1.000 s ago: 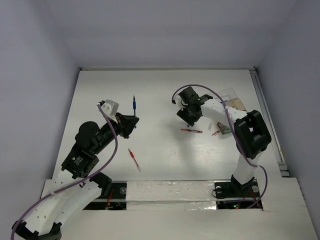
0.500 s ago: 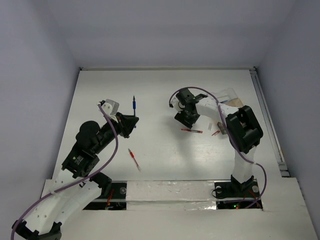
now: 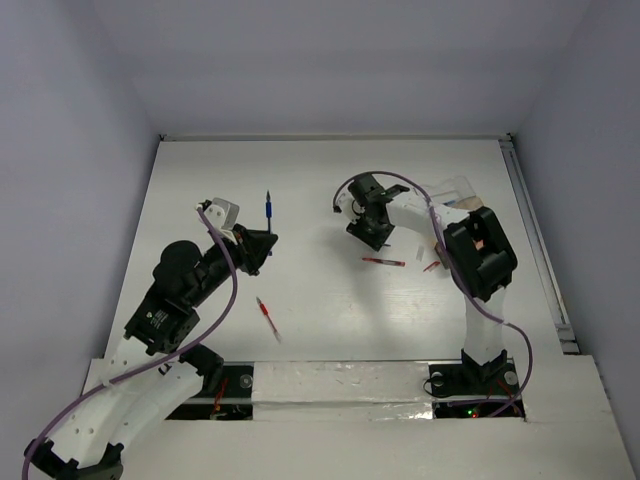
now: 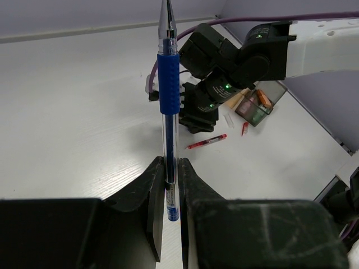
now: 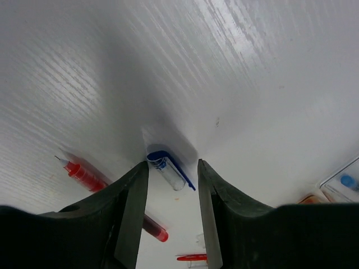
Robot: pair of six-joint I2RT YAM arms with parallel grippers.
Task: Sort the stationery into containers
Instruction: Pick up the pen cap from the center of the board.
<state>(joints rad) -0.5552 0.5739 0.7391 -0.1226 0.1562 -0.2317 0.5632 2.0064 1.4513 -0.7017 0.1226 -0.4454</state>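
The left wrist view alone shows the grip plainly. The left gripper (image 4: 171, 179) is pressed together on the lower barrel of the blue pen (image 4: 169, 95), which stands upright through the middle of the frame with its tip at the top edge. From above, the same pen is only a short dark-blue stroke left of centre, pointing toward the far wall. The left wrist view also takes in the organiser box (image 4: 257, 106) right of centre, just below the right arm (image 4: 291, 50). From above that arm hides most of the box, leaving a clear corner and some brownish floor at upper right, and a bit of the box below the arm

Only the right wrist view shows a clear pen cap (image 5: 170, 172) with a blue clip lying on the white table (image 5: 252, 84). It sits between the fingers of the right gripper (image 5: 172, 166), whose jaws stand apart on either side of it without clamping it. A red pen (image 5: 84, 175) lies at lower left, partly behind one finger, and a corner of the box shows at the right edge

Compared with a second ago, seen from above, the right arm's elbow has swung toward the centre of the frame and now covers part of the brownish box floor that showed then. Its gripper sits slightly further up and left. The left arm, the blue pen, the red pen and a second red pen (image 3: 267, 318) at lower left of centre lie as they did
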